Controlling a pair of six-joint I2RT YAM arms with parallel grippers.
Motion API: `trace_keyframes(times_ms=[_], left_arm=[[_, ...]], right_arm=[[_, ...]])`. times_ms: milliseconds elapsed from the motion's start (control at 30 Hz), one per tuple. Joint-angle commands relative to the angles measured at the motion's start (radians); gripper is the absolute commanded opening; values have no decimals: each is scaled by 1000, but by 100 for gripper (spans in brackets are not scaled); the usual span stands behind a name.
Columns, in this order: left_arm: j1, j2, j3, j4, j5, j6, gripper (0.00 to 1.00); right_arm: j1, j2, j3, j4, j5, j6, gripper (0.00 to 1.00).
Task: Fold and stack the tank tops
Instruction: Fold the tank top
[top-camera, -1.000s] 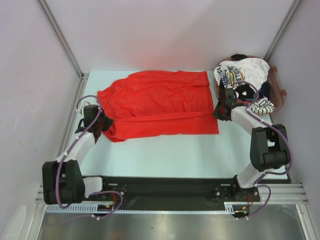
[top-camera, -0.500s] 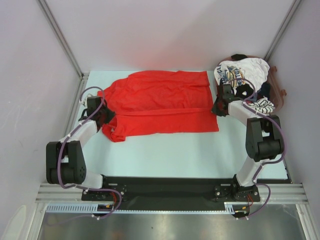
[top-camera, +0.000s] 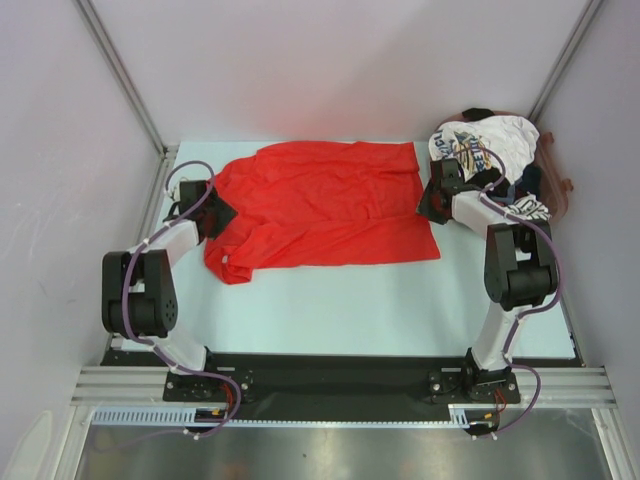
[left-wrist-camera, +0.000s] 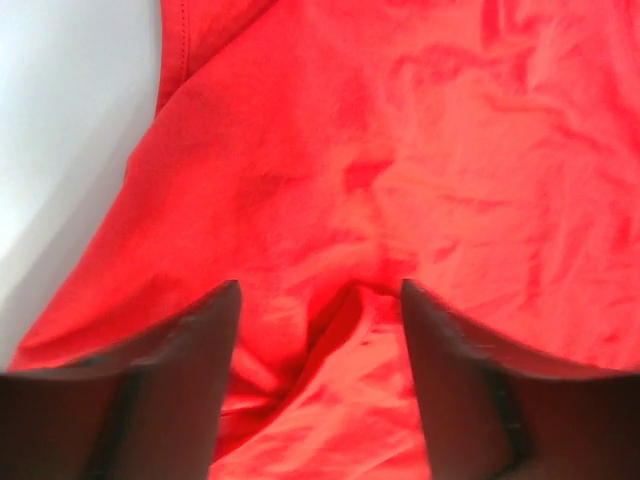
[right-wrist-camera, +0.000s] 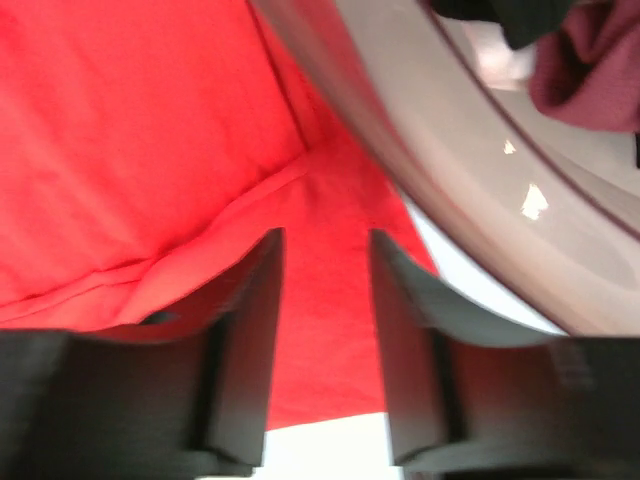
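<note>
A large red tank top (top-camera: 320, 205) lies spread across the back half of the table (top-camera: 330, 310). My left gripper (top-camera: 218, 213) sits at the cloth's left edge. In the left wrist view it (left-wrist-camera: 320, 290) stands open, and a raised ridge of red cloth (left-wrist-camera: 350, 200) runs between its fingers. My right gripper (top-camera: 428, 203) is at the cloth's right edge. Seen from the right wrist, it (right-wrist-camera: 325, 238) is open over the red hem (right-wrist-camera: 150, 130). Other tank tops are piled at the back right, among them a white printed one (top-camera: 480, 148) and a striped one (top-camera: 527, 210).
The pile sits in a brownish basket (top-camera: 560, 190) in the back right corner, and its pale rim (right-wrist-camera: 440, 170) passes close by my right fingers. Walls and metal posts close in the table on the left, right and back.
Both arms have moved toward the back with the red cloth's edge. Both grippers, shut on the cloth before, now stand open with the cloth let go.
</note>
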Motion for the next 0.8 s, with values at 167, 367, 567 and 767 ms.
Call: trace_keyframes(times_ms=[167,367,567,767], left_arm=[[-12,-139,0,7,-39,58,81],[-26,-326,-126,-4,-33,75,81],[-58,-528,-319,10,48,69,81],[-50,-657,-475,10,22,44,88]], right_arm=[[-28,-114,-32,25,39,1,68],[-30,-307,-240,74,-32,24,68],[-28,-474,-441,87,-55,73,62],[-27,-632,-679,249,-33,295,64]])
